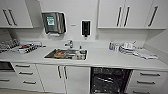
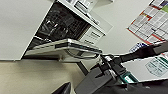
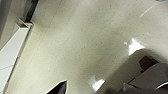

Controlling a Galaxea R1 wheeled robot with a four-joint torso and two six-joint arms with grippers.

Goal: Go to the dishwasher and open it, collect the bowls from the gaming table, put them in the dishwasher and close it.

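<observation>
Head view is showing the built-in under-counter dishwasher (image 1: 109, 80) standing open at the lower right of the frame, its dark cavity and wire racks exposed, which suggests the opening step is done so that bowls can go in later. Above it the white countertop (image 1: 105, 61) is running across the middle, with a rectangular steel sink (image 1: 66, 54) holding dishes at centre, and white wall cabinets with dark bar handles (image 1: 130, 15) are hanging along the top. Left wrist view is looking along the lowered stainless-steel door, lying flat at mid-frame. Right wrist view is facing the pale glossy floor (image 3: 82, 42). Whether either gripper is wide or narrow, I cannot tell. No coloured bowls are in sight here.
</observation>
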